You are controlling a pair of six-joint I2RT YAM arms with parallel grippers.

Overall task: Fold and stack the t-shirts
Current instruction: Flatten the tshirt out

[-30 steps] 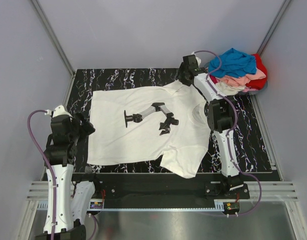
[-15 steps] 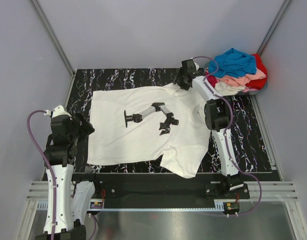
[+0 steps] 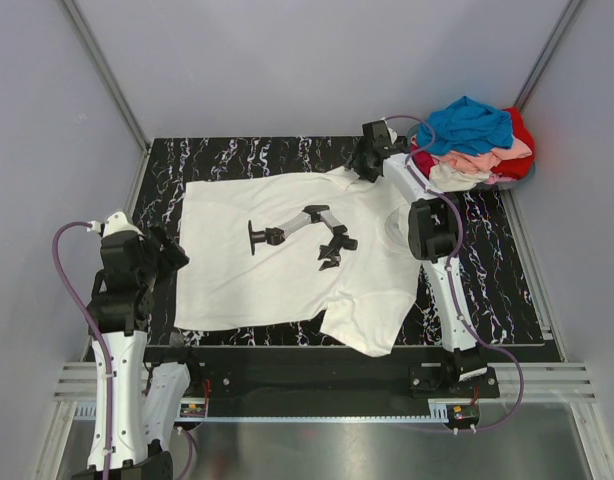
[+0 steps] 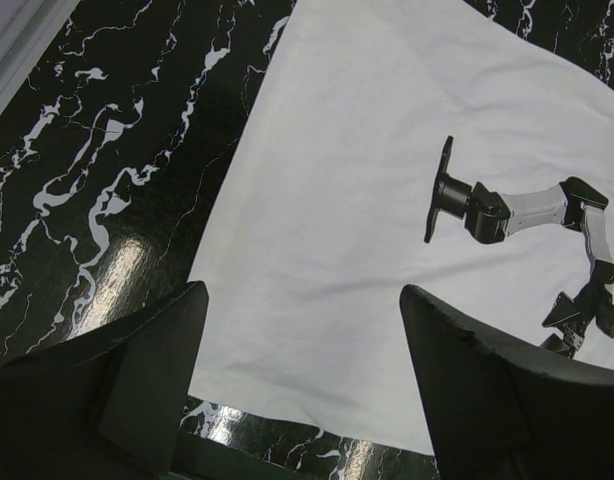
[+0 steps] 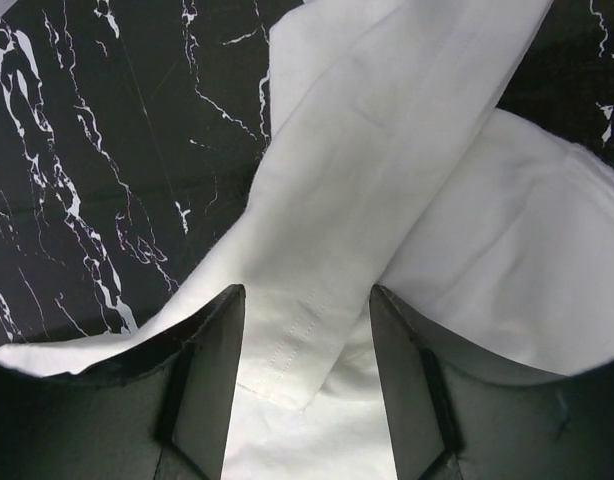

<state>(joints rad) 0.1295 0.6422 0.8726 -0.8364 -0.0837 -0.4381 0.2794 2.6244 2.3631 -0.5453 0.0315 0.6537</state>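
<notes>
Two pincers, both mine, both released. My right pincer (image 5: 305, 300): shifted a little toward seven o'clock, jaws now astride the sleeve (image 5: 337, 200) of the cream-white t-shirt (image 3: 277, 270), unclenched. My left pincer (image 4: 302, 300): unmoved, hovering at eight o'clock over that shirt's edge. Remaining t-shirts (image 3: 477, 135): heaped at two o'clock. Folding, I judge, starts next.
</notes>
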